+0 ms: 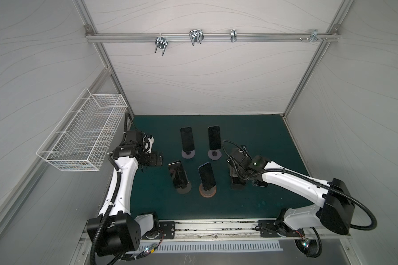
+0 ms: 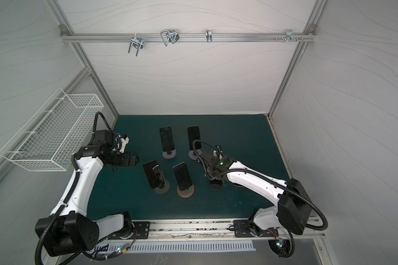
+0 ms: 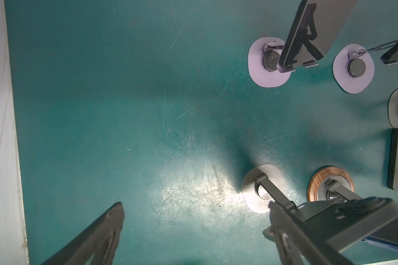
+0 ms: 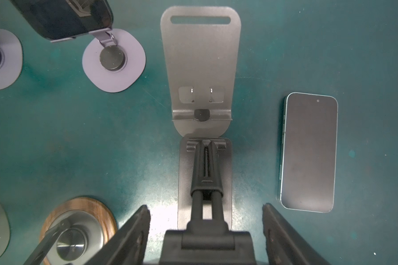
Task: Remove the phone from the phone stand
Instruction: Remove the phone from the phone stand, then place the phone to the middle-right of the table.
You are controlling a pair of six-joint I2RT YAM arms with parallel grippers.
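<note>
In the right wrist view a dark-screened phone point(image 4: 308, 151) lies flat on the green mat, apart from the phone stand point(image 4: 200, 68). That stand is a grey metal plate with a slot and a lip, and nothing rests on it. Another stand's black hinge arm point(image 4: 206, 165) rises from a grey base toward the camera. My right gripper point(image 4: 206, 220) hovers over this arm, open, one finger on each side of the arm's black top block. In a top view the right gripper point(image 1: 237, 181) is right of centre. My left gripper point(image 3: 195, 211) is open over bare mat, far left point(image 1: 155, 160).
Several other phones stand on round-based stands mid-mat: two at the back point(image 1: 187, 138) point(image 1: 214, 137) and two nearer point(image 1: 177, 174) point(image 1: 207, 175). A white wire basket point(image 1: 83, 130) hangs on the left wall. Metal hooks point(image 1: 195, 36) hang from the rear rail.
</note>
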